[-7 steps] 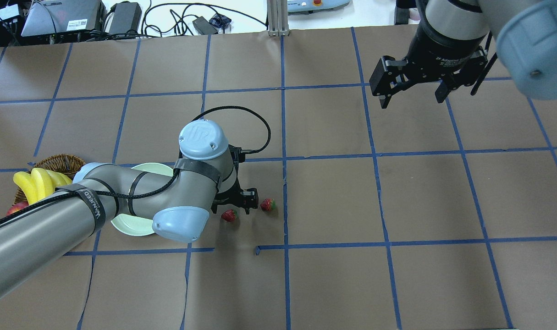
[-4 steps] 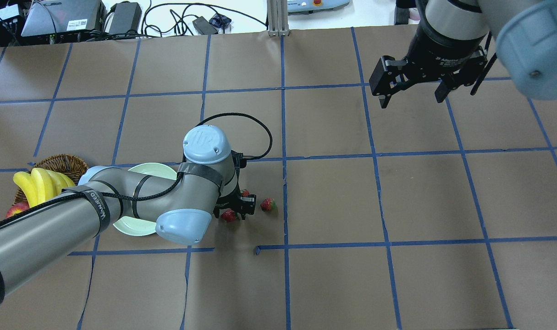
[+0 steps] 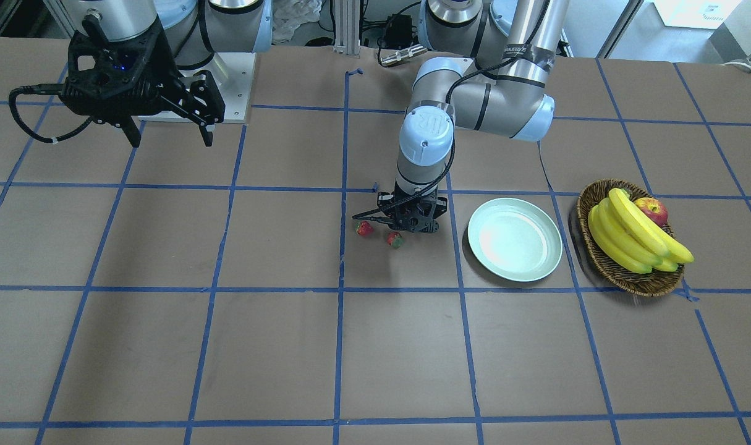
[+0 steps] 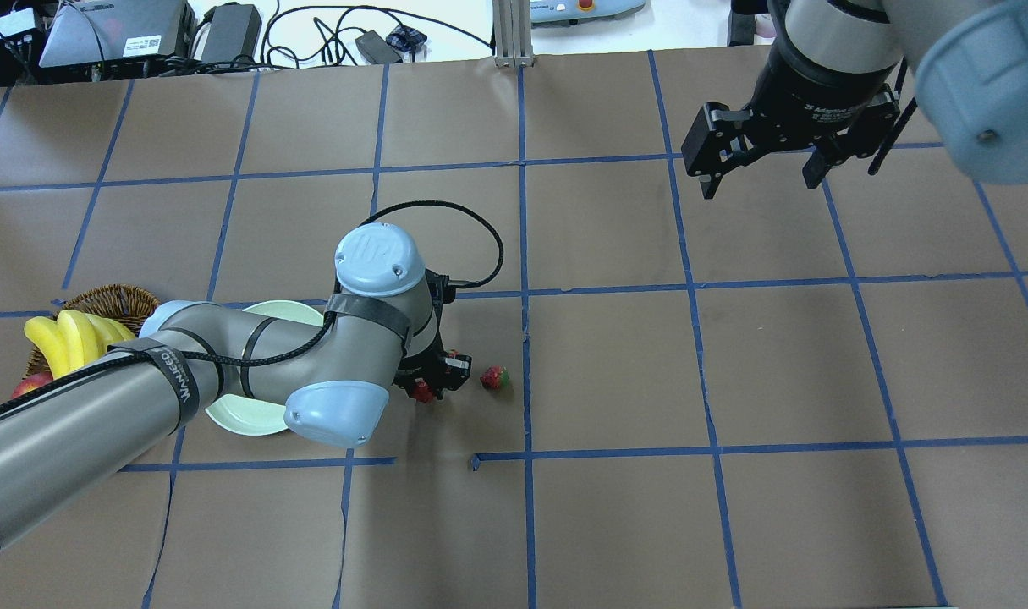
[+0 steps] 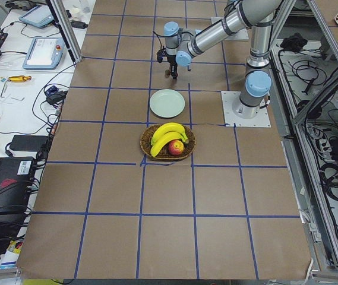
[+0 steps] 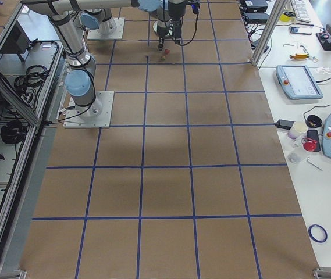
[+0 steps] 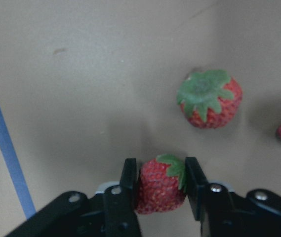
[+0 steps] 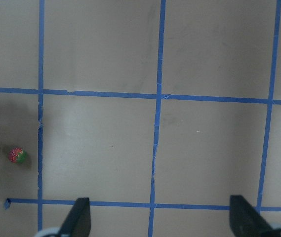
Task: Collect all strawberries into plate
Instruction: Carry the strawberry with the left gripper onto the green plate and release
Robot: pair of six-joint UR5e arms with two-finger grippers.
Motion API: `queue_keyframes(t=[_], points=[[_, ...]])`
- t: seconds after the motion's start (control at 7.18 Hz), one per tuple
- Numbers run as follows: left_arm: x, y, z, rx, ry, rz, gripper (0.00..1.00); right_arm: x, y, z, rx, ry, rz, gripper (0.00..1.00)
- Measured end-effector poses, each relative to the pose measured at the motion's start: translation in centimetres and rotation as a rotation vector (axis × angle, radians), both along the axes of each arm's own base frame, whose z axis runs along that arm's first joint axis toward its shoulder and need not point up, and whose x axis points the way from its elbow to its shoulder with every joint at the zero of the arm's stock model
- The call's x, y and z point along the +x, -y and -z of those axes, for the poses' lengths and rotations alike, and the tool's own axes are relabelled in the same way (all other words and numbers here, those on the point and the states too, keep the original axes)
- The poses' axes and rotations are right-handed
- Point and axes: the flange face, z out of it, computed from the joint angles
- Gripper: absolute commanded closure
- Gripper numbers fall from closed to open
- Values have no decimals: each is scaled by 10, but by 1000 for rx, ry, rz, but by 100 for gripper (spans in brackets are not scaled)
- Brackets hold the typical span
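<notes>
My left hand (image 7: 161,170) is clamped on a strawberry (image 7: 159,186), with a finger (image 7: 128,174) pressed against each side. I cannot tell whether that berry is clear of the desk (image 3: 227,346). A second strawberry (image 7: 209,98) lies near, just ahead of the fingertips with its green cap up. A third strawberry (image 4: 495,377) sits a little farther off to the robot's right. The plate (image 3: 515,247) lies near the hand on the opposite side, and all three berries are outside it. From overhead my left arm (image 4: 251,364) covers much of the plate. Beyond the plate a basket (image 3: 622,277) holds bananas (image 3: 628,238) and an apple (image 3: 652,210). My right hand (image 4: 763,182) hangs well apart, fingers spread.
</notes>
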Motion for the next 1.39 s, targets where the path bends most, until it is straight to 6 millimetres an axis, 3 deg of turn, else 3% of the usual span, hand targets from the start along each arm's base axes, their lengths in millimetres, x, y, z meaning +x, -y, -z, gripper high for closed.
queue_keyframes(t=[0.14, 0.28, 0.56, 0.7, 0.97, 1.11, 1.39], points=[[15, 10, -13, 20, 14, 0, 92, 0, 0, 0, -2, 0, 0, 0], [43, 23, -26, 50, 48, 11, 92, 0, 0, 0, -2, 0, 0, 0], [129, 43, -41, 108, 72, 44, 88, 0, 0, 0, -2, 1, 0, 0], [161, 47, -40, 127, 61, 43, 83, 0, 0, 0, 0, 1, 0, 0], [177, 40, -25, 161, 43, 33, 16, 0, 0, 0, 0, 1, 0, 0], [177, 37, -19, 169, 28, 24, 1, 0, 0, 1, 1, 1, 0, 0], [162, 38, -22, 146, 5, -15, 0, 0, 0, 1, 4, 1, 0, 0]])
